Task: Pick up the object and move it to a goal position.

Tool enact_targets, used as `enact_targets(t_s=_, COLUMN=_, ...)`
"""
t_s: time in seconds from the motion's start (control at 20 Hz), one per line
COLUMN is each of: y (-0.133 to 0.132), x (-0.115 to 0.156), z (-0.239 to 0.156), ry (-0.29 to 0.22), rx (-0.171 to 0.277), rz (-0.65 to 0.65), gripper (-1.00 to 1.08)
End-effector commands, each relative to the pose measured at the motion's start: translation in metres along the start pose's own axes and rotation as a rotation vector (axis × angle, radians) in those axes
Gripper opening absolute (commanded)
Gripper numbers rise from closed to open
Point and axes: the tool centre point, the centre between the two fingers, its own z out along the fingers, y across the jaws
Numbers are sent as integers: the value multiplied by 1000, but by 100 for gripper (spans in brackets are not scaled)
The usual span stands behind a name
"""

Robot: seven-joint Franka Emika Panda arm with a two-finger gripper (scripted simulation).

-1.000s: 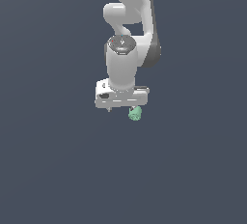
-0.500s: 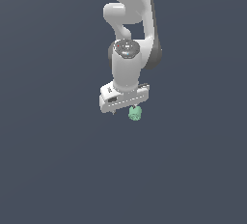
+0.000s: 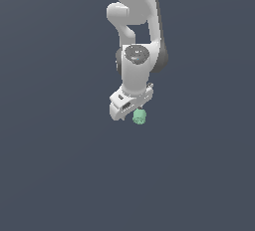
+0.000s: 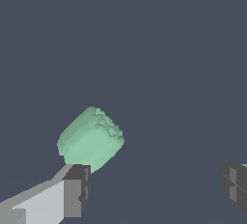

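While our jaws stand wide apart, the gripper [image 4: 154, 184] grasps nothing: the mint-green object [image 4: 90, 140] sits against one finger [image 4: 75, 189] only, the other finger [image 4: 235, 183] well clear. We judge the pick unfinished; next we need to centre on the piece and close. Farther off lies only plain dark ground [image 3: 55, 175], no goal marker visible, nothing obstructing.

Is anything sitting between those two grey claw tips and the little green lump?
Nothing visible does. In the wrist view the green object lies right beside one fingertip, while the other fingertip stands well apart. The open gap between them is bare. No goal marker shows.
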Motion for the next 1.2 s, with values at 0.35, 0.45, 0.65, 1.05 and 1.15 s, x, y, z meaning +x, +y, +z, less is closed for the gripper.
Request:
enact_targets(t_s=0.35, y=-22, x=-1, z=16, ry=4, rx=3, rz=-294, gripper=100)
enact_targets(t_s=0.45, y=-27, x=-2, z=19, ry=6, rx=4, rz=-356, gripper=100)
enact_targets(t_s=0.65, y=-36, x=-2, z=25, ry=9, rx=6, rz=-479, gripper=100)
enact_targets(t_s=1.05, y=-52, x=-4, z=34, ry=16, rx=8, rz=-669, gripper=100)
enact_targets(t_s=1.15, y=-54, x=-4, z=36, ry=17, rx=8, rz=-700, gripper=100)
